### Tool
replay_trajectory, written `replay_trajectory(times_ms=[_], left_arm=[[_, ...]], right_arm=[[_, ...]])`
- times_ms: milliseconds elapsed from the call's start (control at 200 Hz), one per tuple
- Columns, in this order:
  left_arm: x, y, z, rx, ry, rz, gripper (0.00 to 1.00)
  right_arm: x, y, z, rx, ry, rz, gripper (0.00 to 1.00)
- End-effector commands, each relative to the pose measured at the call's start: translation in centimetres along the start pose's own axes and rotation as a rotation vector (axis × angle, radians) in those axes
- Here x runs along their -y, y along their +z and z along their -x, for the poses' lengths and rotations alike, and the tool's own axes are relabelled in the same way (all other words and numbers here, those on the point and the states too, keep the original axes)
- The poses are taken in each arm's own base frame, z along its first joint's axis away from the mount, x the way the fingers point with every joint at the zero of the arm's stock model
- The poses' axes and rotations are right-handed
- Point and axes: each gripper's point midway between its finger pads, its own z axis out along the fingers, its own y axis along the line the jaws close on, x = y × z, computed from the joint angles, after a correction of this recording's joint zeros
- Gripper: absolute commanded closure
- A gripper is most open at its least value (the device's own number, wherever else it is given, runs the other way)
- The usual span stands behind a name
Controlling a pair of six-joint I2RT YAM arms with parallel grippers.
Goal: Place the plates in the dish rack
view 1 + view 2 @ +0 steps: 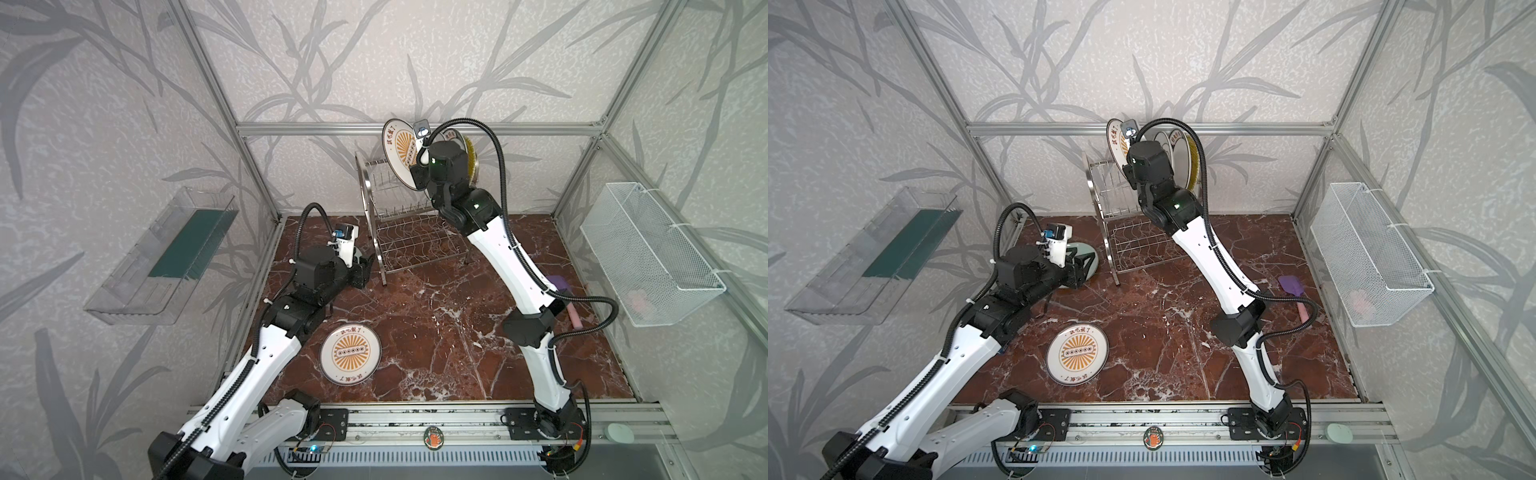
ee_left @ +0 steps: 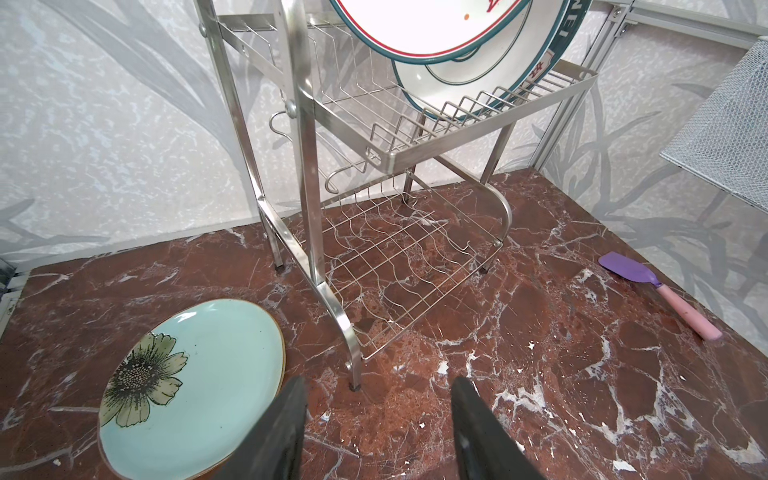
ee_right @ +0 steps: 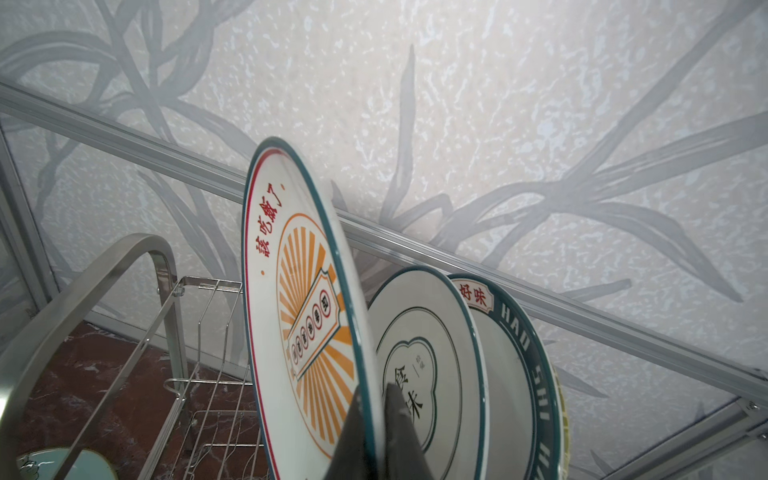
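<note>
My right gripper (image 3: 372, 399) is shut on the rim of a white plate with an orange sunburst (image 3: 307, 307), holding it on edge above the top tier of the steel dish rack (image 1: 411, 237). Just behind it, three plates stand in the prongs: a white one with a dark outline motif (image 3: 419, 365), a dark-green-rimmed one (image 3: 511, 361) and a yellow ribbed one (image 1: 471, 162). A second sunburst plate (image 1: 350, 353) lies flat near the table's front. My left gripper (image 2: 378, 395) is open and well above the marble, beside the pale celadon flower plate (image 2: 191, 390).
A purple spatula with a pink handle (image 2: 660, 291) lies on the marble to the right of the rack. A white mesh basket (image 1: 652, 257) hangs on the right wall. On the left wall is a clear plastic tray (image 1: 162, 257).
</note>
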Motion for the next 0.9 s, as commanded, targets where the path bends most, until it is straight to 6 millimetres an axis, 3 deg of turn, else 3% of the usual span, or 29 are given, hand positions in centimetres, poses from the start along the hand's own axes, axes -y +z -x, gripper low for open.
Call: replay_trajectory(times_ms=[0,525,900], left_arm=[[-0.4,-0.7,0.4,0.011,0.026,0.021,0.46],[-0.4,-0.9,0.5,0.011,0.023,0.024,0.46],[-0.3,-0.9,0.6,0.012,0.022,0.020,0.46]], right_arm=[[2.3,-1.1,2.9,0.083,0.058,-0.153,1.00],[2.2,-0.5,0.3,0.025,0.058,-0.323,1.00],[1.2,-0.5,-1.2,-0.007,0.081,-0.327,1.00]])
